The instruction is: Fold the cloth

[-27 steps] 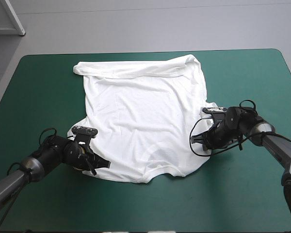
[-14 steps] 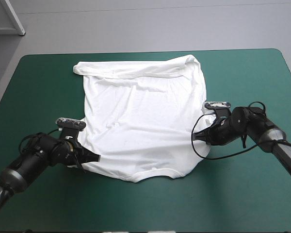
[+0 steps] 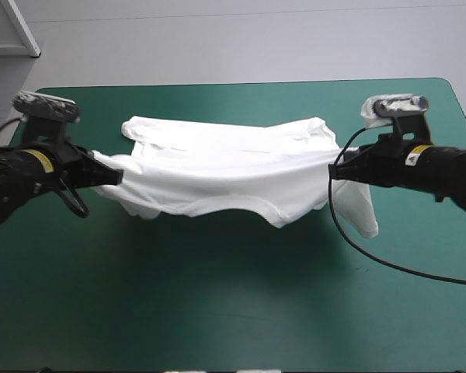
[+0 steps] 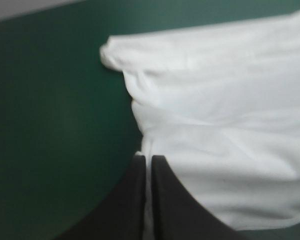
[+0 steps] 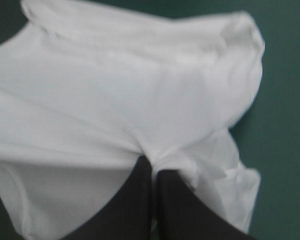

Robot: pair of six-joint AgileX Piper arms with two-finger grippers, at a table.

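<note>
T-shirt is held stretched left-to-right btwn left gripper and right gripper, each pinched tight on a side edge; near part raised, far edge lying on teal-green cover, so a fwd carry is judged next

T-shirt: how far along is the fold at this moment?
Done: both sides are gripped, the left gripper and right gripper each shut on the T-shirt. In hand: its near part hangs stretched between them above the teal-green table, while the far edge lies on the cover. Remaining: no finished fold shows; the raised part is not yet laid over the rest.
</note>
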